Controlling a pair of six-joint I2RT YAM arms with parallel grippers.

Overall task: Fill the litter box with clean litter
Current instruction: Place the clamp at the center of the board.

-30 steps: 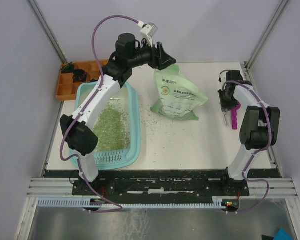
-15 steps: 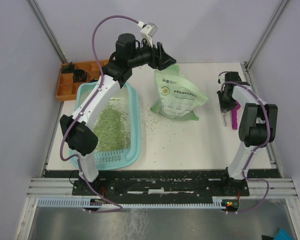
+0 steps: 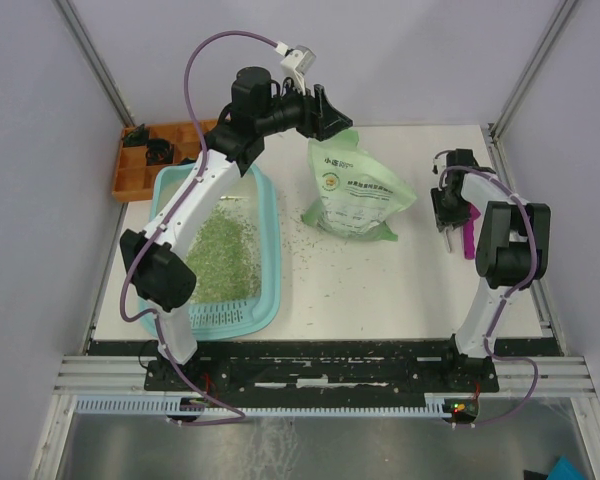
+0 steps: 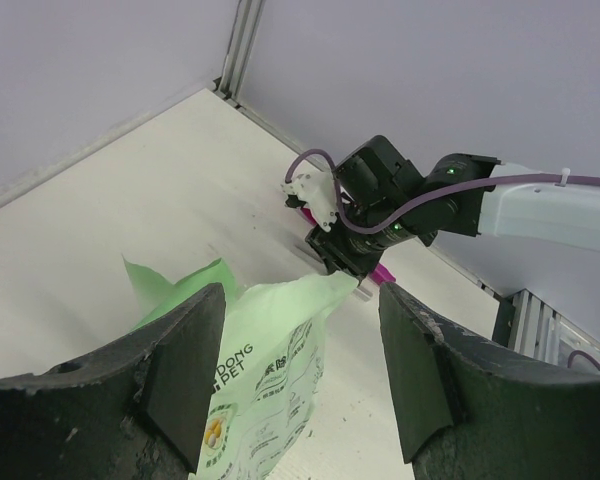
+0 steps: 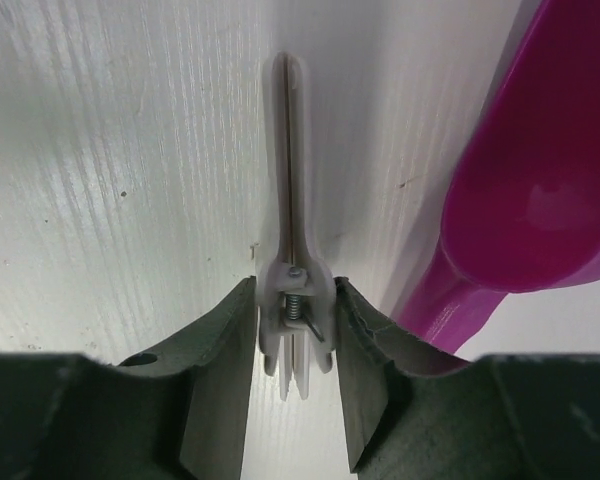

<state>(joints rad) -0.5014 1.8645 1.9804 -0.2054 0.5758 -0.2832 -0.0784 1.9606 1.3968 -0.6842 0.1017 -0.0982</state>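
Note:
The light teal litter box [image 3: 271, 262] sits at the left of the table, with pale green litter [image 3: 220, 255] spread over its floor. A light green printed bag [image 3: 355, 195] stands at the table's middle; it also shows in the left wrist view [image 4: 270, 370]. My left gripper [image 3: 330, 118] is open and empty just above the bag's top edge. My right gripper [image 3: 448, 222] is down at the table on the right, partly open around a white spring clip [image 5: 290, 200] that lies on the table.
A magenta scoop [image 3: 468, 240] lies right beside the clip, close to the right finger [image 5: 540, 210]. An orange compartmented tray [image 3: 130, 178] stands at the back left. Loose granules are scattered on the table around the bag. Frame posts stand at the back corners.
My right gripper has moved slightly down to the table beside the scoop. The left arm, the bag and the litter box have not moved.

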